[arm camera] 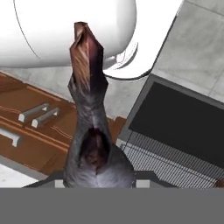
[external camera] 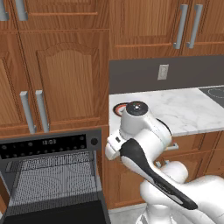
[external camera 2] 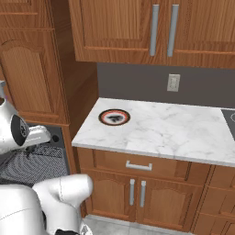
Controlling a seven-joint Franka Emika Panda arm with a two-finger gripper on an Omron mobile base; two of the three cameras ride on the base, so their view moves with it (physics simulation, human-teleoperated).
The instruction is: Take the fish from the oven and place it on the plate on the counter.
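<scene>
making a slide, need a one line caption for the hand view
Fish held in the pincer, above the open oven door and wire rack.

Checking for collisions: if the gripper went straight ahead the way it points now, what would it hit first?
Probably the open oven door, beyond the fish the gripper holds; depth is unclear.

Wood, marble, metal

Glossy marble counter point(external camera 2: 174, 131); matt wood cabinets point(external camera: 65, 78) with brushed metal handles point(external camera 2: 163, 30); rough grey fish point(arm camera: 94, 131); wire oven point(external camera: 52, 179) racks.
</scene>
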